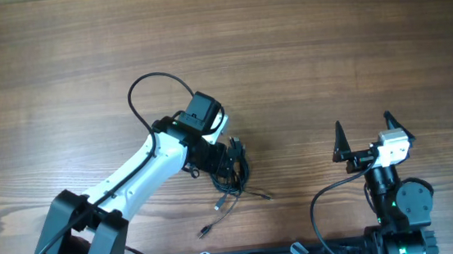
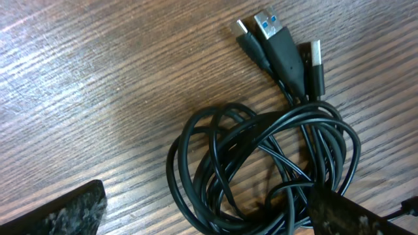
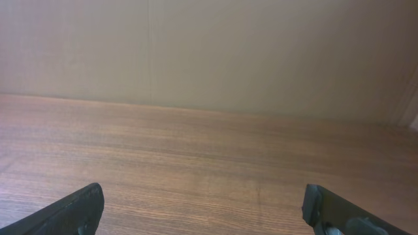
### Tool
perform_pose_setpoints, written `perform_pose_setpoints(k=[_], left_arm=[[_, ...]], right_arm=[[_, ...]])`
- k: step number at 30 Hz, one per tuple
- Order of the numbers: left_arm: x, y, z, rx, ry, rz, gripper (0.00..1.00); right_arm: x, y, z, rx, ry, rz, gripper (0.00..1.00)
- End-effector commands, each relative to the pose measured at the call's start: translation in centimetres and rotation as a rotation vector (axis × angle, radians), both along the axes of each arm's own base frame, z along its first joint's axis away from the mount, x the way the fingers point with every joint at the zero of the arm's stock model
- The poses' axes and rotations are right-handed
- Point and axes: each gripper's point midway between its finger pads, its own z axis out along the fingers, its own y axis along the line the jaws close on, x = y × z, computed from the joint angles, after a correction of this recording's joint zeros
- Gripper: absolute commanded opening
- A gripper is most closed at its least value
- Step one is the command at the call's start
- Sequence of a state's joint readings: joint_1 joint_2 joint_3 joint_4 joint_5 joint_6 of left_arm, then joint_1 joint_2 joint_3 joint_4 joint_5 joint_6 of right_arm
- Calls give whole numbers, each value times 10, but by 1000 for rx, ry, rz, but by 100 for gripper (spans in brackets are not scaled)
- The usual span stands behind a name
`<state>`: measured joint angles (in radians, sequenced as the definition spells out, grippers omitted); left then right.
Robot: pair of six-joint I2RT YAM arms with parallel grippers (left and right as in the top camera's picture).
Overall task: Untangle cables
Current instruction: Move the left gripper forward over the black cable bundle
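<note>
Robot lab workbench.
Told by a wood-grain table [image 1: 302,46], left arm [image 1: 144,174] and right arm [image 1: 397,197] mounted at its near edge, plain beige wall [image 3: 261,52] behind.

I count one tangle of cables [image 2: 294,117] on one worktop [image 1: 57,68]; how many separate cords run through it I cannot tell. My left wrist view shows three plugs side by side: one small dark plug [image 2: 243,29], one blue-tongued plug [image 2: 266,21] and one slim metal plug [image 2: 315,51]. From overhead, three loose cord ends [image 1: 206,230] trail out of the pile. I have two end effectors, my left end effector [image 2: 206,192] and my right end effector [image 1: 363,123], with two fingers each.
</note>
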<state>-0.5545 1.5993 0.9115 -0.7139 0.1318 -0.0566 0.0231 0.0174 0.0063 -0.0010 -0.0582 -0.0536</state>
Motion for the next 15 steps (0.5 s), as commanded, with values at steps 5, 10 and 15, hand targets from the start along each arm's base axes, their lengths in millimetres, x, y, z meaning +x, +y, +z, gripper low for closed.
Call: perform_pose_setpoints(k=[5, 10, 15], left_arm=[[-1, 0, -10, 9, 15, 4, 97], [6, 19, -23, 123, -2, 94, 100], [5, 19, -26, 128, 7, 97, 93]], right_arm=[[0, -1, 2, 8, -10, -10, 100], [0, -1, 2, 8, -10, -9, 100], [0, -1, 2, 8, -10, -10, 100]])
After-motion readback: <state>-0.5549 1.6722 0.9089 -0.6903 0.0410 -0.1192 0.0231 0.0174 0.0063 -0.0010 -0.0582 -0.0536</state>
